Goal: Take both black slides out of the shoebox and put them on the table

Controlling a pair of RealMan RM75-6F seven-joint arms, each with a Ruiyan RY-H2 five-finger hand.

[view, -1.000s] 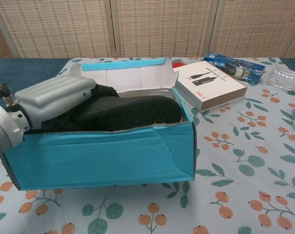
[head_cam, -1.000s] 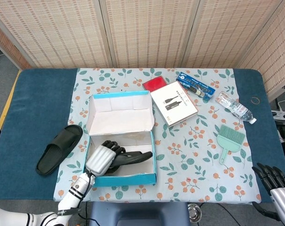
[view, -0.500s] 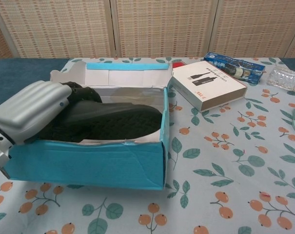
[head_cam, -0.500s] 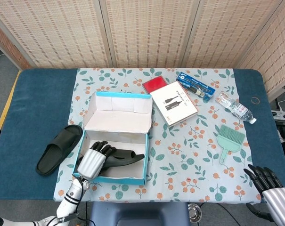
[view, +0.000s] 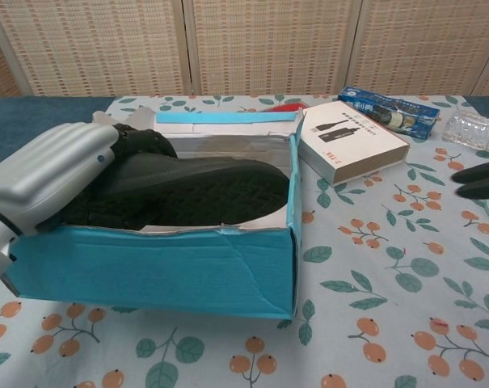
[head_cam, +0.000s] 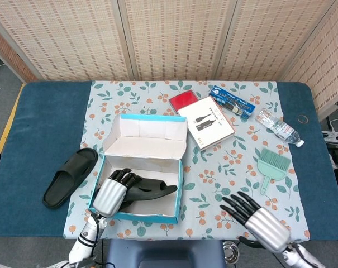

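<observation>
Head view: my left hand [head_cam: 112,191] grips the black slide [head_cam: 148,191] inside the shoebox [head_cam: 139,167]; the second slide [head_cam: 70,177] lies on the table [head_cam: 40,128] beside it. My right hand [head_cam: 258,219] hovers, fingers spread, empty.

Chest view: my left hand [view: 54,182] clasps the slide [view: 196,190] within the box [view: 155,263]; right fingertips [view: 480,179] enter at the edge.

One slide [head_cam: 149,191] lies in the shoebox [head_cam: 180,187]; the other slide [head_cam: 70,177] lies left of it.

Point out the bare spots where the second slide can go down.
Bare blue table behind the slide already out, left of the shoebox. Bare floral cloth between the shoebox and green brush. Crowded behind: white box, red item, bottle.
</observation>
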